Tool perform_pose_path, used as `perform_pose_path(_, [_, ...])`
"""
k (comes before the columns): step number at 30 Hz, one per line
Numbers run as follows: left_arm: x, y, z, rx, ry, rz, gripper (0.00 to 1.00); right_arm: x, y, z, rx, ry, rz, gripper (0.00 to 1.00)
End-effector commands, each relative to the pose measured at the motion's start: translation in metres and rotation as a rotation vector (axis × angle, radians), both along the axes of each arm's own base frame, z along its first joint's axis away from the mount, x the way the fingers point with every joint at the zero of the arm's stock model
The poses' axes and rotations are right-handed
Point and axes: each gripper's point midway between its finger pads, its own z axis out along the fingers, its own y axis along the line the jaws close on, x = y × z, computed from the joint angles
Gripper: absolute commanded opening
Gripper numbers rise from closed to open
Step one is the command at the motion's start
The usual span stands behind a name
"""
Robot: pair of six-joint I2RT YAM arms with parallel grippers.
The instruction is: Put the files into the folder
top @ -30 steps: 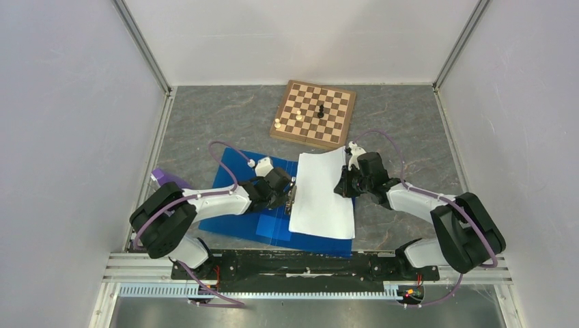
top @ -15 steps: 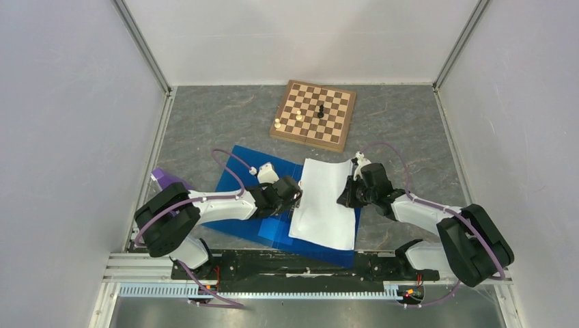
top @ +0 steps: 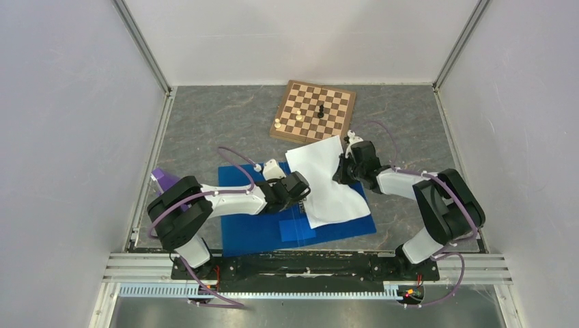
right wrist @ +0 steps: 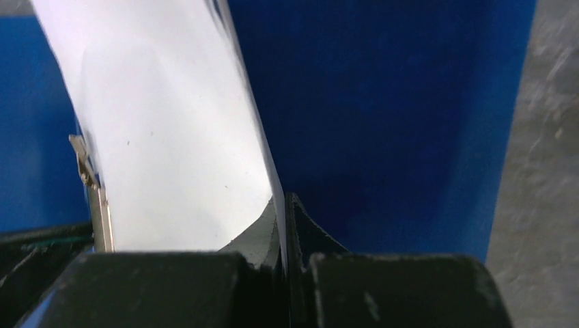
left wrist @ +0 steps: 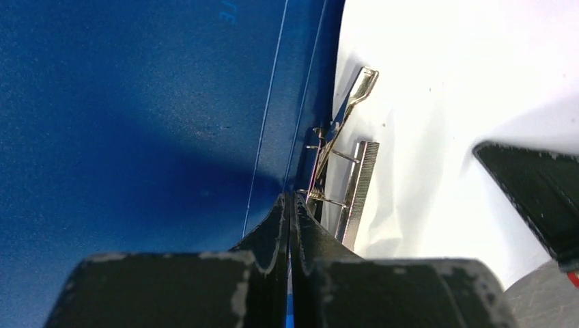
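The open blue folder (top: 259, 232) lies flat near the front of the table. The white files (top: 328, 184) lie skewed over its right half, their right edge lifted. My right gripper (top: 338, 172) is shut on that right edge; the sheet passes between its fingers in the right wrist view (right wrist: 283, 201). My left gripper (top: 302, 193) is shut, its tips (left wrist: 291, 199) down on the folder (left wrist: 136, 102) right beside the metal clip (left wrist: 355, 184). The clip's lever rests on the paper (left wrist: 444, 82). The right wrist view shows paper (right wrist: 171, 137), clip (right wrist: 95, 191) and folder (right wrist: 382, 102).
A wooden chessboard (top: 314, 114) with a few pieces sits at the back, close behind the paper's far corner. A purple object (top: 164, 180) lies at the left wall behind my left arm. White walls enclose the table on three sides.
The paper has turned, its near end swinging right and its far corner toward the chessboard. The folder turned with it. My right gripper moved back; my left gripper shifted right.
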Motion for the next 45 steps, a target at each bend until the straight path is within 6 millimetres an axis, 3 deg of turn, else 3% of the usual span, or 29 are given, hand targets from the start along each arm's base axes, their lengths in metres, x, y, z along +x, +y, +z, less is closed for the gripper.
perform_pose_path(1, [0.023, -0.03, 0.034, -0.059, -0.097, -0.009, 0.02, 0.004, -0.034, -0.031, -0.201, 0.073, -0.016, 0.0])
perform_pose_path(6, [0.016, -0.016, 0.042, 0.032, -0.11, -0.096, 0.02, 0.01, -0.037, -0.027, -0.246, 0.071, 0.025, 0.0])
perform_pose_path(12, [0.0, -0.003, 0.019, 0.011, -0.054, -0.062, 0.02, 0.016, -0.035, -0.007, -0.247, 0.041, 0.039, 0.0])
perform_pose_path(15, [-0.002, -0.001, 0.013, -0.002, -0.038, -0.033, 0.02, 0.018, -0.032, 0.005, -0.239, 0.028, 0.051, 0.0])
perform_pose_path(24, [0.006, -0.005, 0.023, 0.023, -0.063, -0.043, 0.02, 0.02, -0.025, 0.035, -0.203, 0.017, 0.072, 0.0])
perform_pose_path(31, [0.007, -0.012, 0.014, 0.016, -0.037, -0.033, 0.02, 0.019, -0.038, 0.036, -0.155, 0.058, 0.025, 0.0])
perform_pose_path(40, [0.008, -0.016, 0.007, 0.02, -0.025, -0.029, 0.02, 0.017, -0.027, 0.036, 0.173, 0.15, 0.001, 0.0])
perform_pose_path(45, [0.008, -0.017, 0.005, 0.016, -0.023, -0.028, 0.02, 0.015, -0.019, 0.027, 0.267, 0.202, -0.037, 0.0])
